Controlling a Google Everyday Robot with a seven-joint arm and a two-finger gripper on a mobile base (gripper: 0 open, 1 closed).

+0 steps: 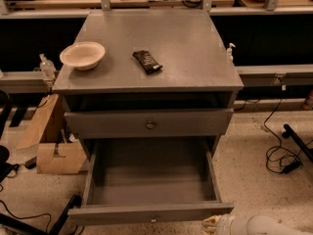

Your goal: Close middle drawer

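The middle drawer [151, 212] of the grey cabinet [156, 48] is pulled far out. Its deep tray is empty and its low front, with a small round knob [153, 219], sits near the bottom edge of the camera view. Above it, the taller-fronted top drawer [146, 124] with a bigger knob stands slightly out. My gripper [211, 224] shows at the bottom right as a pale tip on a white arm [259, 225], just left of and below the middle drawer's front right corner. The lowest drawer is hidden.
On the cabinet top lie a white bowl [82, 55] and a dark snack bar [147, 61]. Cardboard boxes [56, 151] stand on the floor at the left. Black cables [281, 155] lie on the floor at the right. A workbench runs behind.
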